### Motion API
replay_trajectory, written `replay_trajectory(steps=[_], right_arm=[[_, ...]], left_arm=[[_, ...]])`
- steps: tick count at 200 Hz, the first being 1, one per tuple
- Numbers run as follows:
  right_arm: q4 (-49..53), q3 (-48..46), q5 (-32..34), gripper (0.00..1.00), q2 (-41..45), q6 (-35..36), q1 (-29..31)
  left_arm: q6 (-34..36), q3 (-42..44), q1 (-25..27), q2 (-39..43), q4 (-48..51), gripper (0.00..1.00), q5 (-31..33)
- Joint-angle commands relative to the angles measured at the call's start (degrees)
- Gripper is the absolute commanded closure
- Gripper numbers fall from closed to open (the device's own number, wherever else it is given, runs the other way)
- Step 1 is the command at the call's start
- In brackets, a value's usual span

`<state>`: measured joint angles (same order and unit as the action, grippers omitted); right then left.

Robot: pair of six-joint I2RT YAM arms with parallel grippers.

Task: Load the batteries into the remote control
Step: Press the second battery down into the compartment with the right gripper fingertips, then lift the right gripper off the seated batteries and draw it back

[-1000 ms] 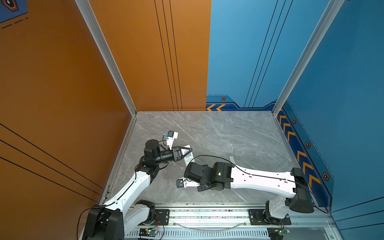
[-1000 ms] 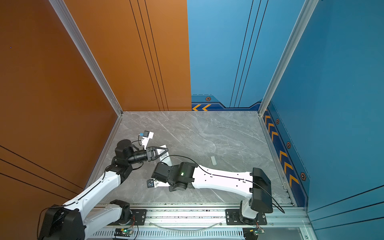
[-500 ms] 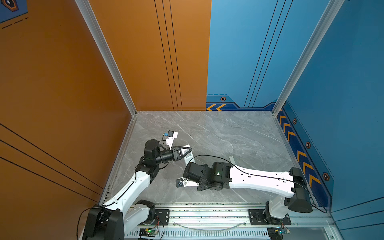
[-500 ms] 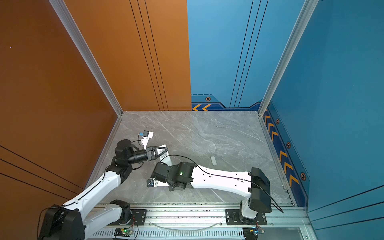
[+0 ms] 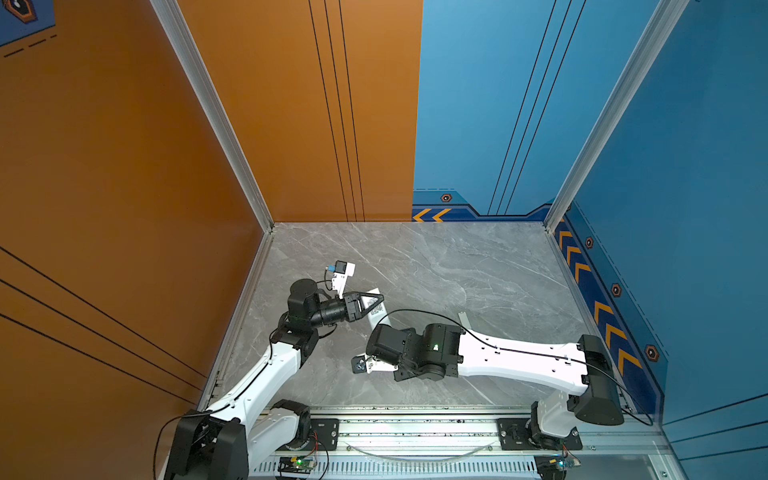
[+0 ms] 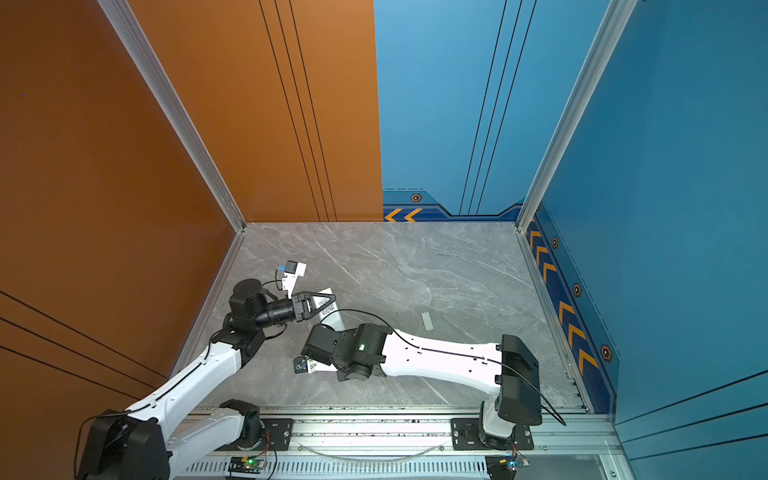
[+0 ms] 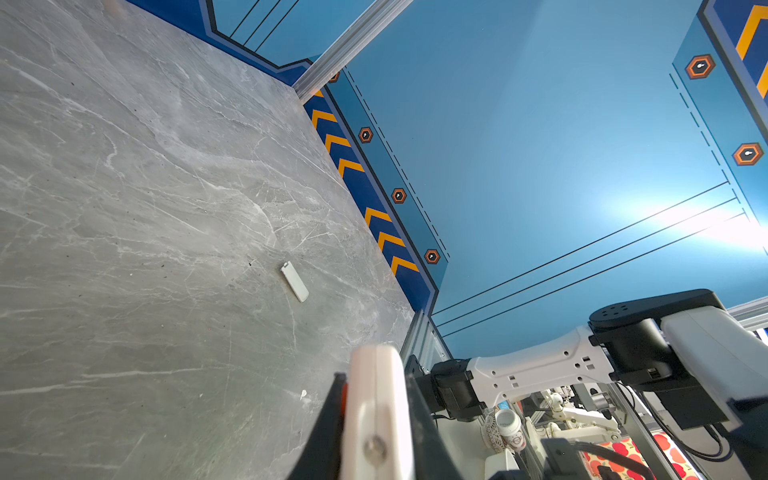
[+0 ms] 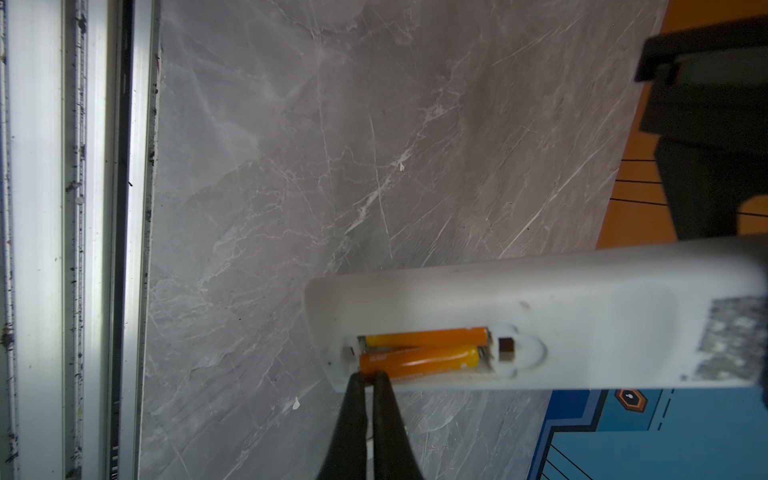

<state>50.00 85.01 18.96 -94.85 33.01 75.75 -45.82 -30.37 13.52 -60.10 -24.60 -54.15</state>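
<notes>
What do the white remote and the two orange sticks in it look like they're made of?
The remote control looks like matte white moulded plastic: rounded edges, soft dull sheen. The batteries seem wrapped in glossy orange film, judging by their bright highlights; whether metal lies beneath cannot be seen.

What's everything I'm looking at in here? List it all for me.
remote control: one, white, held off the table by the left gripper, back facing the right wrist camera, compartment open.
batteries: two, orange, side by side in the open compartment.
cover plate: one, grey-white, flat on the table beyond the right arm.
table: one, grey marble.
left gripper: one, black, shut on the remote control.
right gripper: one, black, shut, tips at a battery's end.
</notes>
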Motion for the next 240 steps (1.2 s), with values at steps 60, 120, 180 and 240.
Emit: replay_trajectory(steps=[60, 120, 180, 240], right_arm=[[-4.8, 2.5, 6.4, 0.99, -2.5, -1.9, -1.8], [-4.8, 2.6, 6.3, 1.00, -2.6, -2.2, -2.1], [-5.0, 3.1, 6.3, 1.00, -3.4, -3.4, -3.0], [-6.3, 2.4, 6.6, 1.00, -3.4, -4.8, -3.5]], left_arm=[[-4.4, -1.3, 1.5, 1.3, 0.5, 1.00, -7.6], [-4.4, -1.4, 1.5, 1.3, 0.5, 1.00, -7.6], [-4.5, -1.4, 1.5, 1.1, 0.5, 1.00, -7.7], [-4.6, -1.3, 1.6, 1.4, 0.5, 1.00, -7.7]])
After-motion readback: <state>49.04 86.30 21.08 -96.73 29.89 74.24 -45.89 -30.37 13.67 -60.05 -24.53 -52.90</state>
